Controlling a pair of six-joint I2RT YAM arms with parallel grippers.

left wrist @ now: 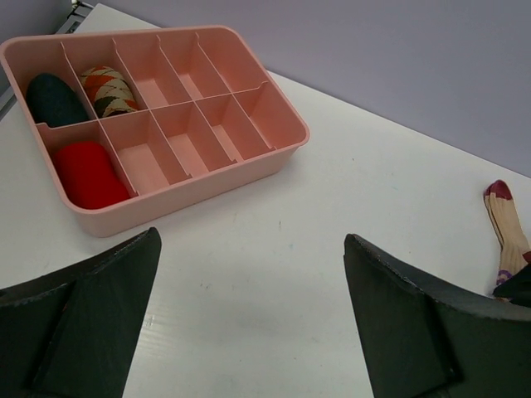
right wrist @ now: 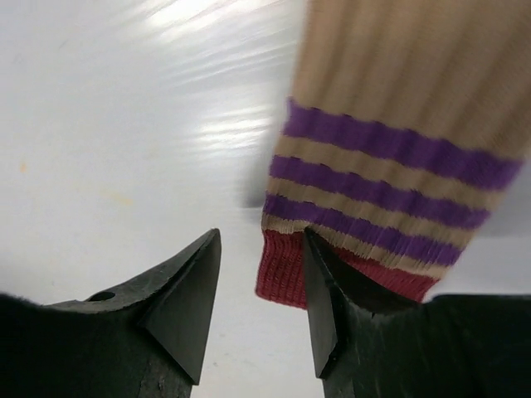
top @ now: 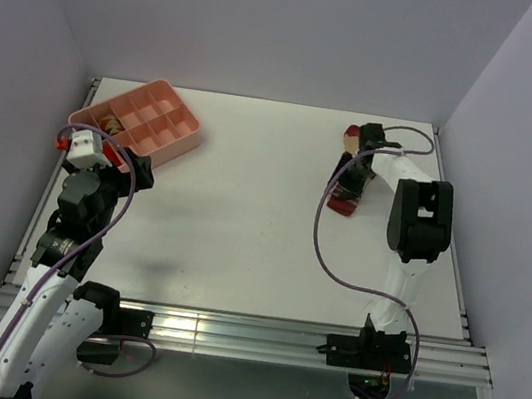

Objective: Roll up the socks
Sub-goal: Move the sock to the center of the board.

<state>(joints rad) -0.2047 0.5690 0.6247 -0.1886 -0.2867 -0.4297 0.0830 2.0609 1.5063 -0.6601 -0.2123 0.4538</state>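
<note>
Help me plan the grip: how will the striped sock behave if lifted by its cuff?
Probably floppy: the striped sock lies flat, ribbed knit, so it should drape from the right gripper. Likely light, being thin fabric. The ribbing probably resists slipping.

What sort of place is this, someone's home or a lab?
Likely a robot test cell, not a home: a white table boxed in by plain walls, two arms bolted to a metal rail, and a pink divider tray.
</note>
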